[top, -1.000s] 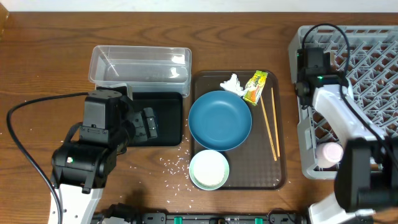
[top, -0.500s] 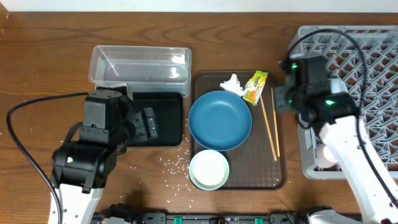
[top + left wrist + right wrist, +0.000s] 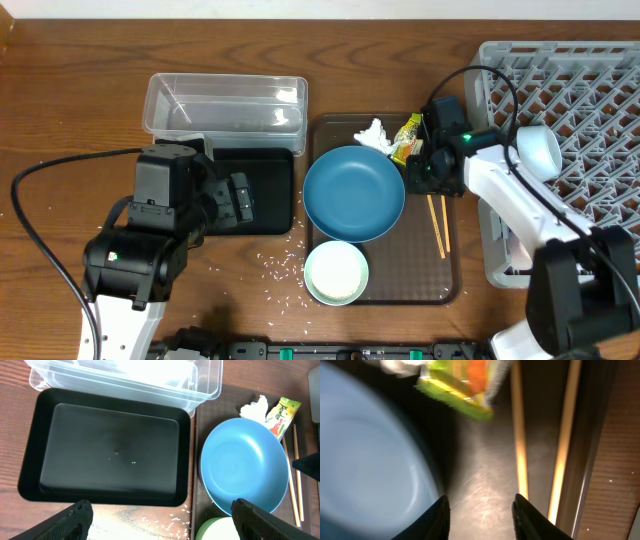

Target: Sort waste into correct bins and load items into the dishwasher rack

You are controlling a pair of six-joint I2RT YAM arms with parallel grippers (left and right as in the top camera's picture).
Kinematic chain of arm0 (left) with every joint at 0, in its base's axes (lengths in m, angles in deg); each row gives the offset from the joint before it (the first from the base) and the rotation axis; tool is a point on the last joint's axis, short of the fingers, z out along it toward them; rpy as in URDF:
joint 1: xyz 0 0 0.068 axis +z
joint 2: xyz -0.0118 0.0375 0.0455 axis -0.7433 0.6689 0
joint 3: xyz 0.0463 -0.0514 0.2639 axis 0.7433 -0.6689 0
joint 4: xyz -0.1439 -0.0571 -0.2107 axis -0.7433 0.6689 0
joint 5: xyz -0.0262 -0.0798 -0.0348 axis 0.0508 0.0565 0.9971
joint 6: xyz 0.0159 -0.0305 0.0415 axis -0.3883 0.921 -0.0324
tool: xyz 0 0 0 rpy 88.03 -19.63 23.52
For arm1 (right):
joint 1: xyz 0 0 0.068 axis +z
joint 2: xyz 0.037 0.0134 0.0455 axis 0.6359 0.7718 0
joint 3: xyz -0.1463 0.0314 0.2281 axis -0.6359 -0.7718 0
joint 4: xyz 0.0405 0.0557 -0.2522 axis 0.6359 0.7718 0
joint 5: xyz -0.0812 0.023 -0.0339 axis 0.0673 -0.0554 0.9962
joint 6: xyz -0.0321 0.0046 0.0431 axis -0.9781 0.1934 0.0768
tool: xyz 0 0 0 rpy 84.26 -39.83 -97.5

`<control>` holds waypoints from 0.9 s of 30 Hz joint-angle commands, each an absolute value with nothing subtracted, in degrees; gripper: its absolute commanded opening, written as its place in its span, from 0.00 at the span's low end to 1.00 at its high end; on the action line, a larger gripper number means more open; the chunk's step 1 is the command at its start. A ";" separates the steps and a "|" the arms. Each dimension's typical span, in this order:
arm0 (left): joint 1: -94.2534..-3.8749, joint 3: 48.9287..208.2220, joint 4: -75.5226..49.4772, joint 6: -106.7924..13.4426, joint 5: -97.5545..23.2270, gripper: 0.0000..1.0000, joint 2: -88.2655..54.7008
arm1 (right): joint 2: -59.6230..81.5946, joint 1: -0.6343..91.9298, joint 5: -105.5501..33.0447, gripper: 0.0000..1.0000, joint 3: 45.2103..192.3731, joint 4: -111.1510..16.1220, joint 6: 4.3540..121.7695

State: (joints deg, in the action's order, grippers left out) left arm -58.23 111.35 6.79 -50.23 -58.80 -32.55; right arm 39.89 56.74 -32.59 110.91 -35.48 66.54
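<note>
Right gripper [image 3: 480, 519], parted and empty, points down over the brown tray [image 3: 485, 480] beside the chopsticks [image 3: 519, 435]

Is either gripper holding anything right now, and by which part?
Nothing. The right gripper is open over the brown tray, between the blue bowl and chopsticks; the left gripper is open by the black tray.

brown serving tray [image 3: 400, 272] — plastic, perhaps — on a dark wooden table [image 3: 70, 90]
</note>
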 commanded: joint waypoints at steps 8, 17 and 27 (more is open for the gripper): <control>-57.99 111.83 6.99 -51.19 -59.50 0.91 -32.33 | 49.88 57.20 -25.84 0.25 110.69 -35.68 68.53; -57.99 111.83 6.99 -51.19 -59.50 0.91 -32.33 | 44.50 56.28 -25.86 0.01 111.59 -32.05 68.22; -57.99 111.83 6.99 -51.19 -59.50 0.91 -32.33 | 23.78 54.69 -16.44 0.01 111.66 -31.59 61.55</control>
State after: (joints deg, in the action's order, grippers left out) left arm -58.23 111.35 6.79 -50.23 -58.80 -32.49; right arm 27.74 55.78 -23.13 111.22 -31.11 63.72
